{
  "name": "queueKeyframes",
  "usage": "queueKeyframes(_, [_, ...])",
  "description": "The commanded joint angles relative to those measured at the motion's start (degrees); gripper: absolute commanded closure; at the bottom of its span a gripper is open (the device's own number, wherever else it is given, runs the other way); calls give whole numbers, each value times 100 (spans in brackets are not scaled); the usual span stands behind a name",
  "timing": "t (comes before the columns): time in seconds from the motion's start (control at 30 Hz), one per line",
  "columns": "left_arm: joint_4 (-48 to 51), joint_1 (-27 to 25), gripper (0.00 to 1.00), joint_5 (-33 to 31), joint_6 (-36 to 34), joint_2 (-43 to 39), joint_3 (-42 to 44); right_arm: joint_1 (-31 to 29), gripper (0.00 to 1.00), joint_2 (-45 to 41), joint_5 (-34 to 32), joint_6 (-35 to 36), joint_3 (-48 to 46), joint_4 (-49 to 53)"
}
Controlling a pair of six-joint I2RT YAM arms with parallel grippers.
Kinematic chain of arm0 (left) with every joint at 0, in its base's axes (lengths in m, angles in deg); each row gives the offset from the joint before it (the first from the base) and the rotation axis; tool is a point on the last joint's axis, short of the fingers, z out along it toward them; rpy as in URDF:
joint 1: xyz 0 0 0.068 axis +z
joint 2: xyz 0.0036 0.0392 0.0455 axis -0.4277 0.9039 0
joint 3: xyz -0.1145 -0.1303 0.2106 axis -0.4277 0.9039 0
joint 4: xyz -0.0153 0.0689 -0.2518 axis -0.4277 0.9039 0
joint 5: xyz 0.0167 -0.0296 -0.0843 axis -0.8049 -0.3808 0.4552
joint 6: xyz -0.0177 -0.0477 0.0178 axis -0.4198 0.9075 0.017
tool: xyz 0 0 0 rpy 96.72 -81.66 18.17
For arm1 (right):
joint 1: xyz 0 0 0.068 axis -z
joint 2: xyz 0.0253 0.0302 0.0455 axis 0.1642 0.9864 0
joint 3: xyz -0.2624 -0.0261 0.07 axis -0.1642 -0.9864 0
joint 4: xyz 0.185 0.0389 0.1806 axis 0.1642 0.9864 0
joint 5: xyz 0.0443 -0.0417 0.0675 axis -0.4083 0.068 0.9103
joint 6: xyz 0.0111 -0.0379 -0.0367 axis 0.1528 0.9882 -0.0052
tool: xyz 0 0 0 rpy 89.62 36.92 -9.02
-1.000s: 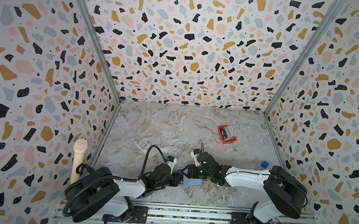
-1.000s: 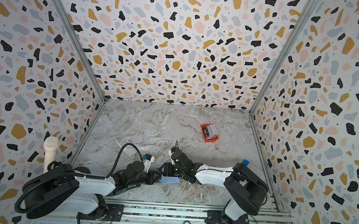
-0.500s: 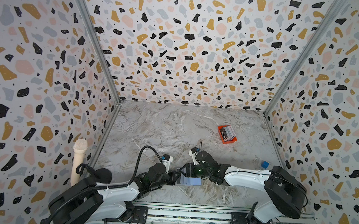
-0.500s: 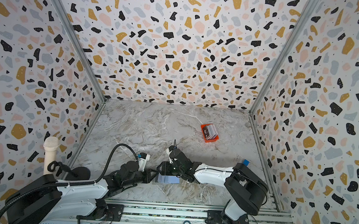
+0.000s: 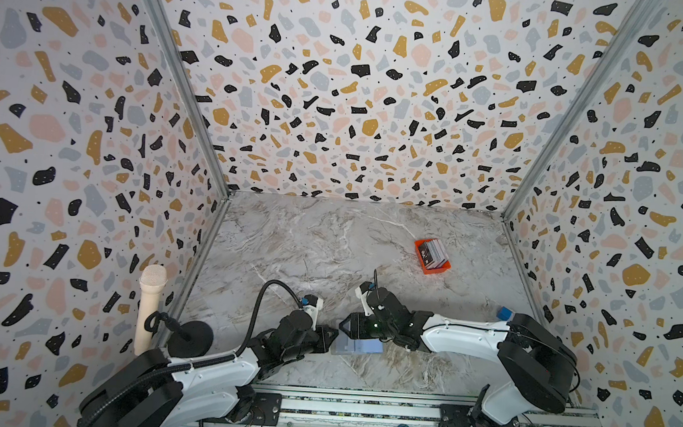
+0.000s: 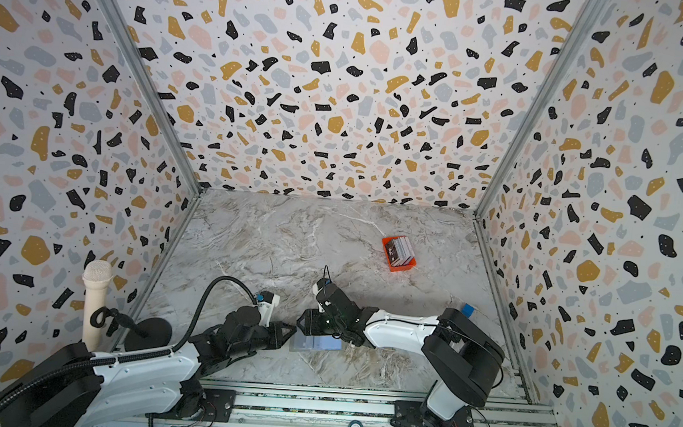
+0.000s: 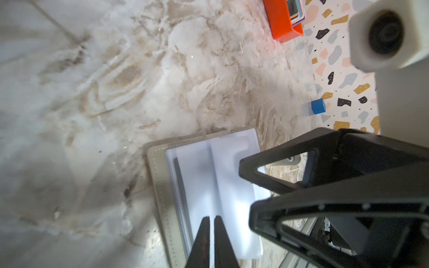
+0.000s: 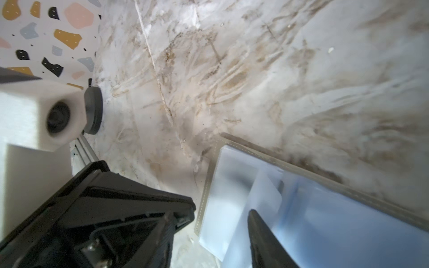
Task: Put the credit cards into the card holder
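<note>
Two arms meet over the flat grey folding card holder, which lies open on the worktop near the middle of the front edge. It has a stitched fabric border, and its glossy pale blue clear pockets face up in overlapping leaves. A dark thin strip shows inside one pocket; can't tell what it is. The left gripper has its black tips pinched almost together over the pockets. The right gripper has its jaws apart, tips over the pocket leaves from the opposite side; contact unclear. The thin rectangular plastic credit cards are stacked in a small orange plastic tray toward the right edge, with a dark one outermost. The worktop is grey-white veined marble and smooth. Matte terrazzo-print walls stand on three sides. A small blue cube sits by the right edge.
</note>
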Motion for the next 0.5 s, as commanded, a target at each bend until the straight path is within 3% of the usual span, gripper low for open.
queueKeyframes(0.0, [-395, 7, 91, 135, -75, 214, -142, 15, 48, -629, -576, 81, -231, 497])
queueKeyframes(0.27, [-497, 11, 93, 127, -246, 522, -165, 187, 47, -1290, -984, 163, -493, 875])
queueKeyframes(0.47, [-46, 10, 99, 13, -393, 82, -270, 215, 65, -861, -317, 1148, 90, 1241])
